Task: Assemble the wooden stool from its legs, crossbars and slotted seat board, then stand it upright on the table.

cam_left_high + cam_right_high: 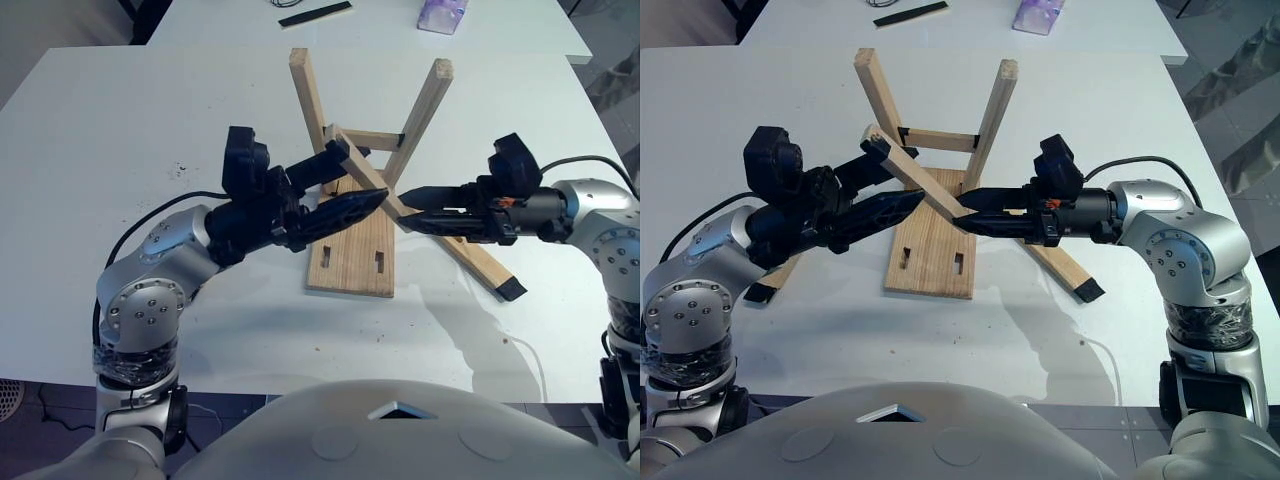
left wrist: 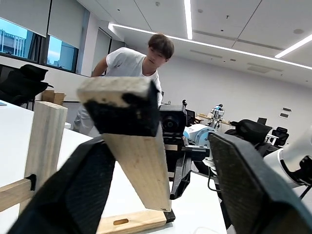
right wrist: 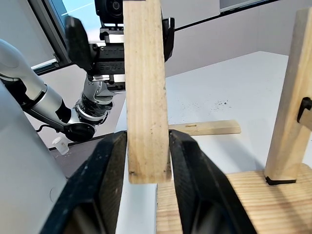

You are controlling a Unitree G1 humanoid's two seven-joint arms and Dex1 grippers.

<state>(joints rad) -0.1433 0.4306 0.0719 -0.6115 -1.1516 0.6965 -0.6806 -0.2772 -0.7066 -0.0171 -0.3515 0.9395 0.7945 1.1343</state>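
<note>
The seat board (image 1: 350, 265) lies flat in the middle of the tabletop (image 1: 120, 130). Two legs (image 1: 305, 95) (image 1: 428, 100) stand up from its far end, joined by a crossbar (image 1: 372, 138). Another crossbar hangs tilted in the air over the board. The right gripper (image 1: 962, 220) has its fingers pinching that crossbar's bare lower end. The left gripper (image 1: 366, 174) has its fingers spread on either side of the crossbar, near its black-capped top. A loose piece (image 1: 490, 270) lies on the tabletop under the right forearm, and another (image 1: 768, 288) lies under the left arm.
</note>
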